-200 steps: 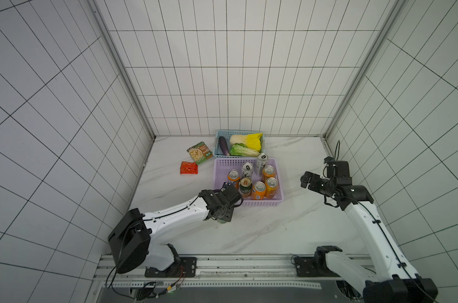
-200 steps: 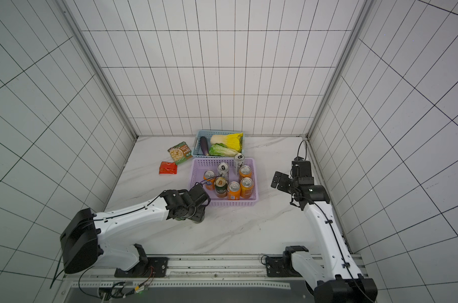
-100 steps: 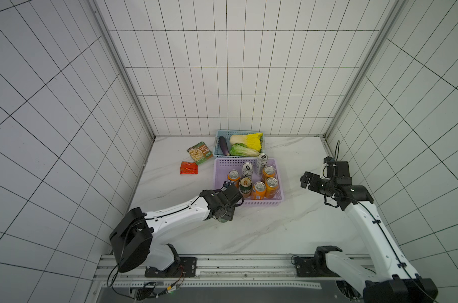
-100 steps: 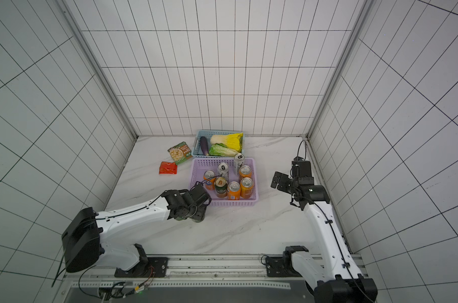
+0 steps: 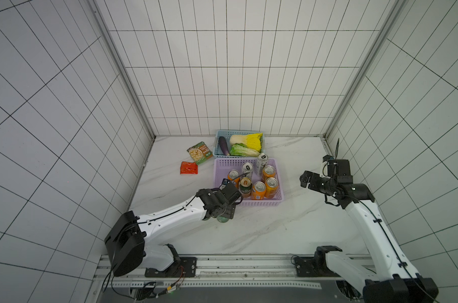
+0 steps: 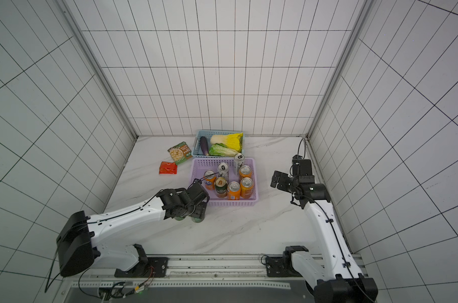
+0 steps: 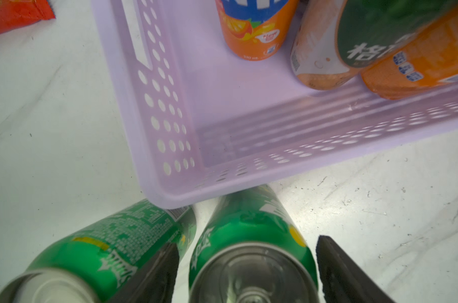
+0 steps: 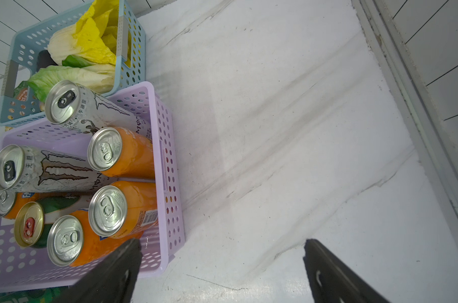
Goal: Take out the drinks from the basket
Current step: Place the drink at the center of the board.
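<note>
Left claw [image 7: 247, 241] spread, straddling green can [image 7: 248, 265] upright on surface [image 7: 367, 210], just off basket [image 7: 170, 191] corner, beside second green can [image 7: 112, 244]. Lift straight up, clip neither. Right claw [image 8: 221, 241] spread, empty. Seven cans [image 5: 258, 189] wait inside basket.

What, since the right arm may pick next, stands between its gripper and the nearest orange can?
Only a side wall of the lilac basket lies between the right gripper and the orange can.

The orange can [image 7: 256, 31] reads "330 mL", silver-white can [image 8: 52, 170] "无糖", dark green can [image 7: 374, 31] "格".
</note>
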Motion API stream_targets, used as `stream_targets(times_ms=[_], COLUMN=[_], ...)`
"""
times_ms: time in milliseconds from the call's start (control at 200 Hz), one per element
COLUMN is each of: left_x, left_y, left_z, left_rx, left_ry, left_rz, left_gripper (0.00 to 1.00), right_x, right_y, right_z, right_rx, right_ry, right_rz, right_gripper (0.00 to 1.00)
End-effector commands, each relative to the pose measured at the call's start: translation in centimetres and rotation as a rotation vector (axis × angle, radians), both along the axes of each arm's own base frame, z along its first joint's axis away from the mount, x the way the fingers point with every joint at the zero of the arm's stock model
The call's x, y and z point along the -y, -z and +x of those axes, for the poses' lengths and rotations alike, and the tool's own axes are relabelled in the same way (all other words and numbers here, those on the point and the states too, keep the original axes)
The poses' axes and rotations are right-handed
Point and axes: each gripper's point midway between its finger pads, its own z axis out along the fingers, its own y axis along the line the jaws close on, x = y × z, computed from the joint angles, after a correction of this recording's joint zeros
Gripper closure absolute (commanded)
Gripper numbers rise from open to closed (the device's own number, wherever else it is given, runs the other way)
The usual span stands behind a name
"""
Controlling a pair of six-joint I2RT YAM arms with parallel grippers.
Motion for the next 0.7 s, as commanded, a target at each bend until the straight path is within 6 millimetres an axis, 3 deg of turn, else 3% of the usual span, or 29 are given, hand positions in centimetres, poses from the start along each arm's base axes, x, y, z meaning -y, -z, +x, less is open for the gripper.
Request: stream_targets(times_ms=[0,360,695], left_x=[0.7,-0.2,-0.1], left_y=[-2.9,-8.0,-9.7], left_z=[0.6,2.3,6.4], left_rx=[0.064,0.166,0.175], left_ry=[0.027,0.057,0.07], left_rz=[-0.04,-0.035,-0.118], left_gripper=[0.17,0.1,0.1], right_x=[0.2,-0.3,-0.2], right_y=[-1.4,-2.1,-2.2], right_z=[0.1,-0.1,0.0], right_rx=[0.014,0.015,0.013], right_ry=[-0.013,-0.053,-0.06], right_rz=[-0.008,-0.008,-0.018], right_gripper=[0.0,0.01,0.0])
